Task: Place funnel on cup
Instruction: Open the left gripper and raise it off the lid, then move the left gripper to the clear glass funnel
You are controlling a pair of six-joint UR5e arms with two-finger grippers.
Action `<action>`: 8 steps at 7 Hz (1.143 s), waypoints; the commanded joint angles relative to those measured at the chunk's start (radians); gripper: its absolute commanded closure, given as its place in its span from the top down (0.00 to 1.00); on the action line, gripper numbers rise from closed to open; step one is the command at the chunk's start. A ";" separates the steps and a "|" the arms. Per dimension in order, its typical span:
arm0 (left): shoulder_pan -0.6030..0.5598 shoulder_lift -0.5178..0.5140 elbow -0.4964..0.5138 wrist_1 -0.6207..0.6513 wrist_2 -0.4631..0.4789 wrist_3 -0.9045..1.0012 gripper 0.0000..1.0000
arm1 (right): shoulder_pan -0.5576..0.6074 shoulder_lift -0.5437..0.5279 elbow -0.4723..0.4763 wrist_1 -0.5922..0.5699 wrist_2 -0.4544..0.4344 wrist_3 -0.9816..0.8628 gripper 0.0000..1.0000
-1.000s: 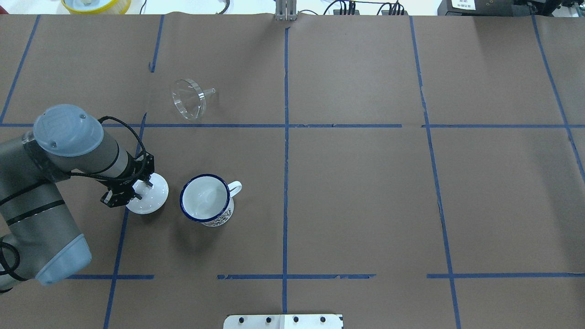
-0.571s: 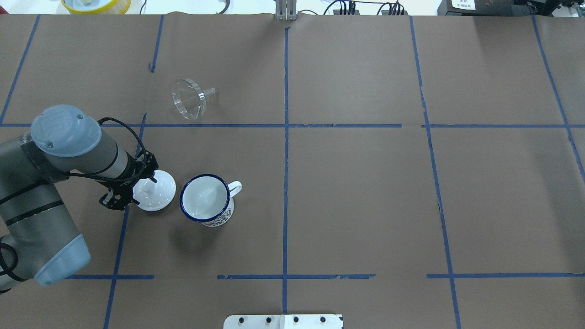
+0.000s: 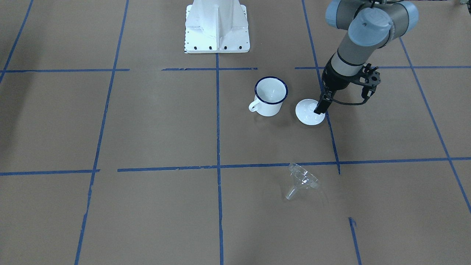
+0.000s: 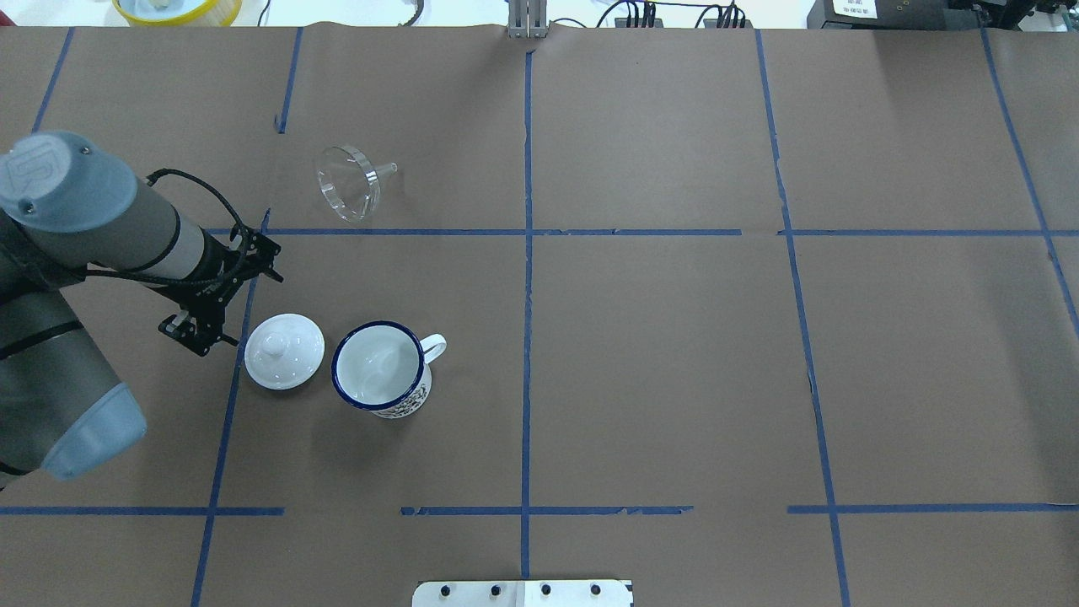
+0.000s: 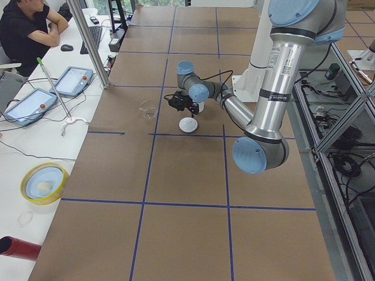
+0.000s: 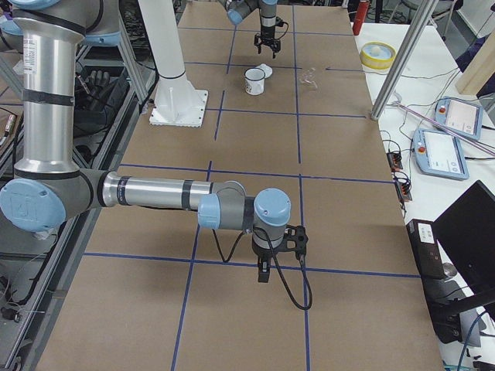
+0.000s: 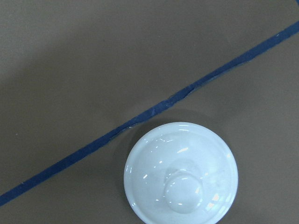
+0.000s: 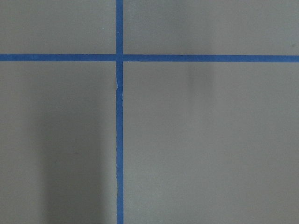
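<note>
Left claw (image 4: 195, 335) hangs empty over the desk (image 4: 674, 379); it's spread wide. Lid (image 4: 284, 351) lies free just right of it, with a narrow gap to the cup (image 4: 379, 367). Funnel (image 4: 347, 183) is forward and right of the claw, past the tape line, on its side with the spout pointing right and open room all round. Cup is upright, mouth clear. Left arm is much nearer. Right claw (image 6: 263, 272) is well away, open.

Clear funnel (image 4: 347, 183) tipped on its side on the desk (image 4: 674, 354), spout toward the robot's right, well apart from the upright, empty white blue-rimmed cup (image 4: 379, 367).
</note>
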 commanded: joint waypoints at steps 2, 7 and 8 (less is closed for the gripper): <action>-0.049 -0.019 0.244 -0.659 0.216 -0.183 1.00 | 0.000 0.000 0.000 0.000 0.000 0.000 1.00; -0.037 -0.214 0.572 -1.003 0.395 -0.272 1.00 | 0.000 0.000 0.000 0.000 0.000 0.000 1.00; -0.033 -0.212 0.583 -1.003 0.395 -0.273 1.00 | 0.000 0.000 0.001 0.000 0.000 0.000 1.00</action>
